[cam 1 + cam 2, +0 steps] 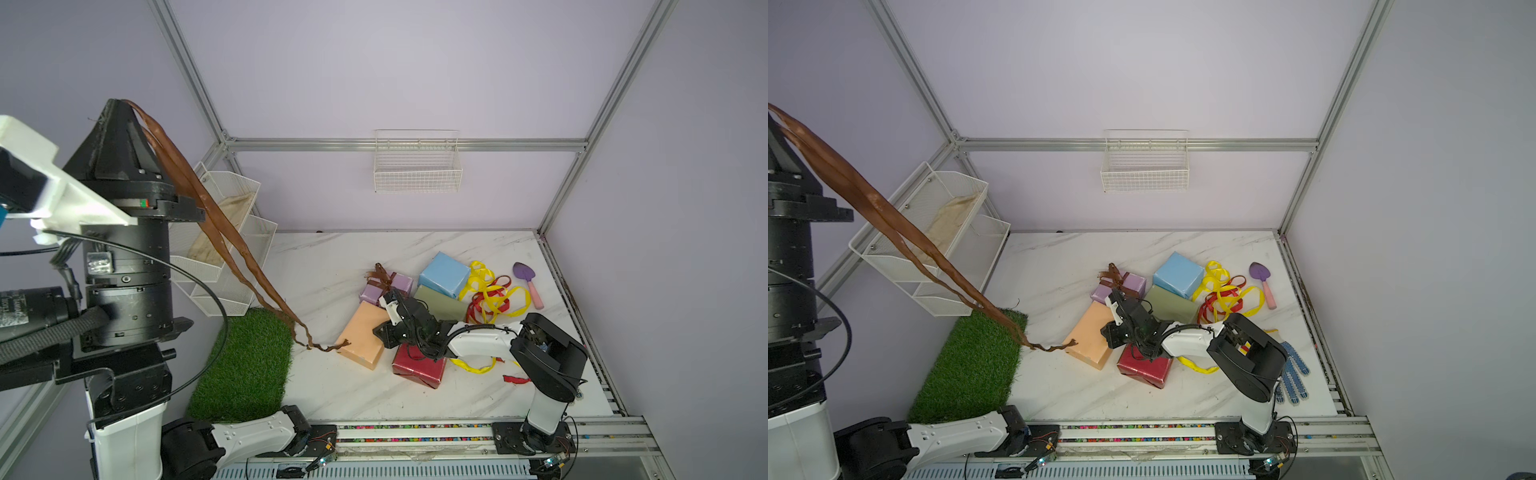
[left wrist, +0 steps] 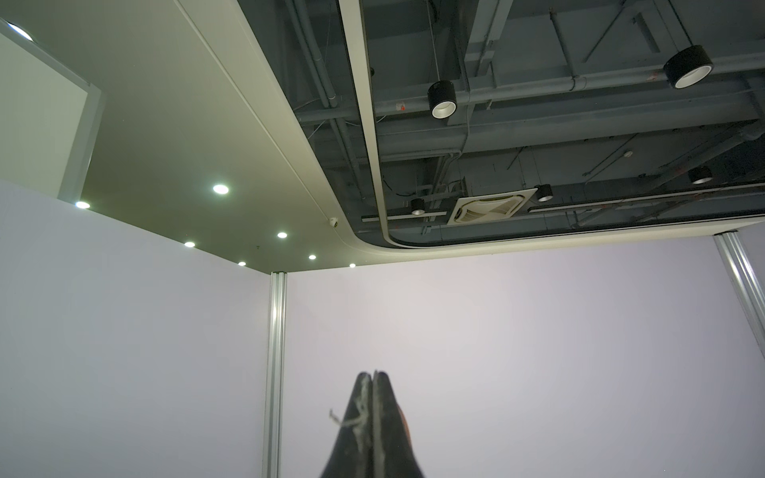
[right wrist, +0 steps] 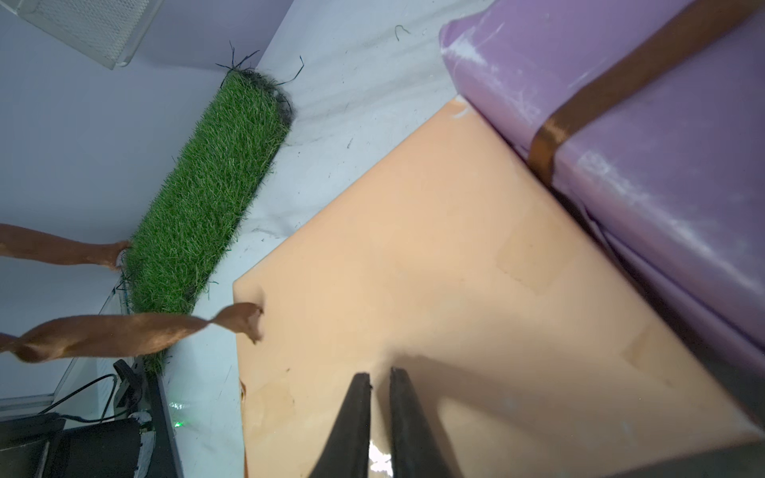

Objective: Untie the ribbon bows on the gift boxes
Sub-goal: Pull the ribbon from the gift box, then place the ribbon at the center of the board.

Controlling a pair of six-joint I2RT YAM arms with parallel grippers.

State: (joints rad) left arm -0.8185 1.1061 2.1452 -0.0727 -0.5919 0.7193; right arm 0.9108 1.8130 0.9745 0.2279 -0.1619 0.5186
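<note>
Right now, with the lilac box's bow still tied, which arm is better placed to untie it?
Right. The right tool, empty, is near the lilac box and its bow; the left tool is raised high, clamping a loose brown ribbon.

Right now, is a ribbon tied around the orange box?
No, the orange box is bare on top; a loose brown ribbon just reaches its corner.

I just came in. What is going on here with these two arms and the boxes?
The left gripper, raised high, is shut on a long brown ribbon whose free end trails down onto the peach-orange box. The right gripper, jaws slightly apart and empty, sits just above that box. The lilac box beside it has a brown bow tied on. Loose yellow and red ribbons lie by the light blue box.
</note>
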